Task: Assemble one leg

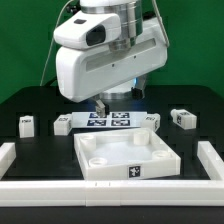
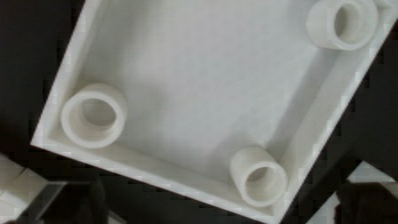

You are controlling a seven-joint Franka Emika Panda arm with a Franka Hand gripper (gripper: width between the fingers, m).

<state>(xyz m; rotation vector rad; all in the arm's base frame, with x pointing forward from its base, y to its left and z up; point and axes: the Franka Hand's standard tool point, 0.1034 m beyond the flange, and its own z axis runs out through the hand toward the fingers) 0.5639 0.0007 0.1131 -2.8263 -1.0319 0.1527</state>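
Several small white legs with tags lie on the black table behind the tray panel: one at the exterior view's far left (image 1: 27, 124), one beside it (image 1: 62, 124), one at the right (image 1: 182, 118), and one by the marker board's right end (image 1: 152, 118). The large white tray panel (image 1: 125, 155) lies in front of them. It fills the wrist view (image 2: 196, 80), with three round corner sockets showing. My gripper (image 1: 103, 104) hangs low over the panel's far edge. In the wrist view the gripper (image 2: 205, 197) has its dark fingers wide apart, open and empty. No whole leg shows there.
The marker board (image 1: 110, 120) lies just behind the panel, under my hand. White border rails run along the exterior view's left (image 1: 10, 152), right (image 1: 211, 156) and front (image 1: 110, 196) of the table. The bulky arm hides the table behind it.
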